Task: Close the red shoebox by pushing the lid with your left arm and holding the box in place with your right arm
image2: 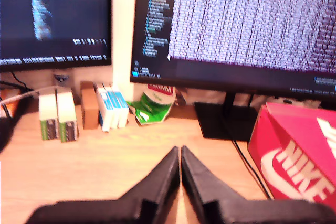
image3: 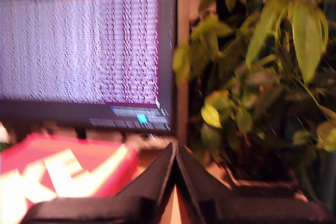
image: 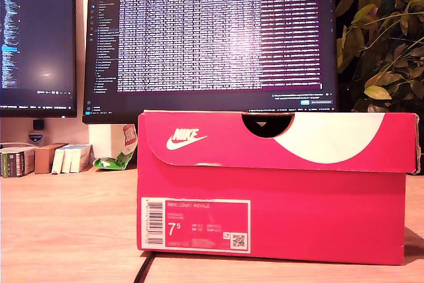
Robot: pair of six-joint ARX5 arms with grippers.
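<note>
My first end effector point(image2: 180, 153) and my second end effector point(image3: 175, 150) are both pressed together, holding nothing. The red shoebox point(image: 278, 183) sits on the desk point(image: 66, 223), lid down, beside each.

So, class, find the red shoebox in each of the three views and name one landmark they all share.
Exterior view: red shoebox fills the centre foreground, lid down, label facing the camera.
First wrist view: its logo side, beside my first gripper.
Second wrist view: its lid top, beside my second gripper.
Shared landmark: the large monitor.
</note>
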